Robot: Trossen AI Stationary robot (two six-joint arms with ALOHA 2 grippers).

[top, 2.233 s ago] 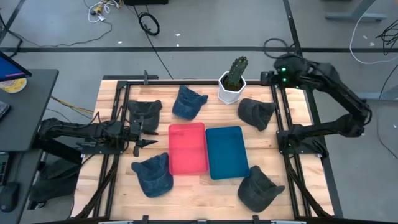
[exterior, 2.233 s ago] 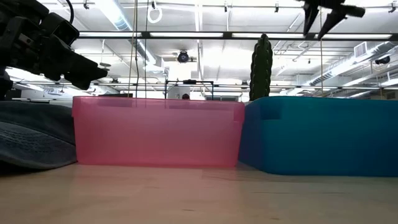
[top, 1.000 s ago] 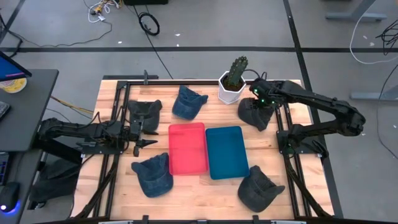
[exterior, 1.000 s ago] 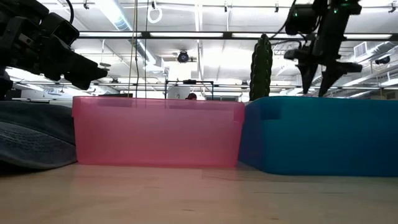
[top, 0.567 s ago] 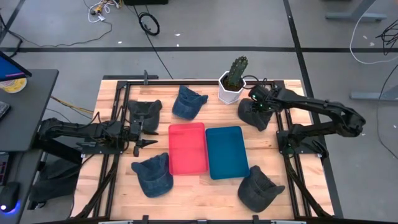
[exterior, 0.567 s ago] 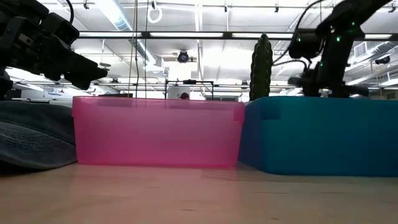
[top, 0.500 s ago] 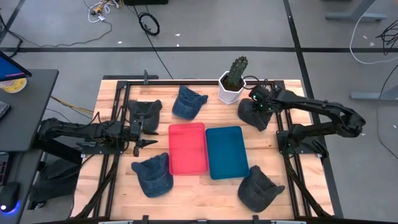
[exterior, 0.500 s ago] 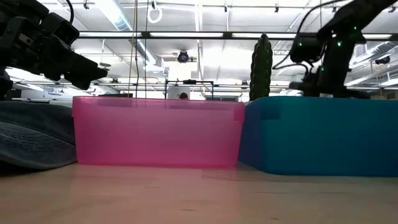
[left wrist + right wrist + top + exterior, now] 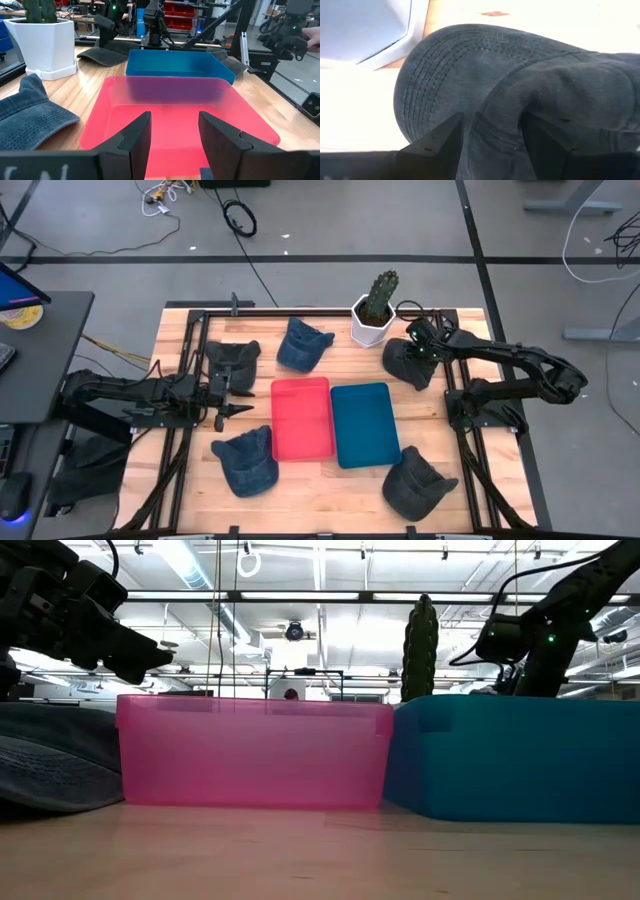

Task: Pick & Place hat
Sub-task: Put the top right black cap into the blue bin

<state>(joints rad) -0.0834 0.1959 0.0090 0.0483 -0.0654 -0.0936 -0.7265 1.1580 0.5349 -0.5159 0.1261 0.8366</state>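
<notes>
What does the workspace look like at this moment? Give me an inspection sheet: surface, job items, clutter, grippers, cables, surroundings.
Surface: wooden table, black rails along both sides.
Job's things: five hats; the dark grey hat lies beside the cactus pot, under the right gripper. Red bin and blue bin stand side by side at centre, both empty.
Clutter: potted cactus at the far edge.
Grippers: right gripper is down at the dark grey hat, fingers open, with the hat's fabric between them. Left gripper is open, waiting at the left side, facing the red bin.
Cables: loose cables on the floor beyond the table.
Surroundings: grey floor; desk corner at left.
</notes>
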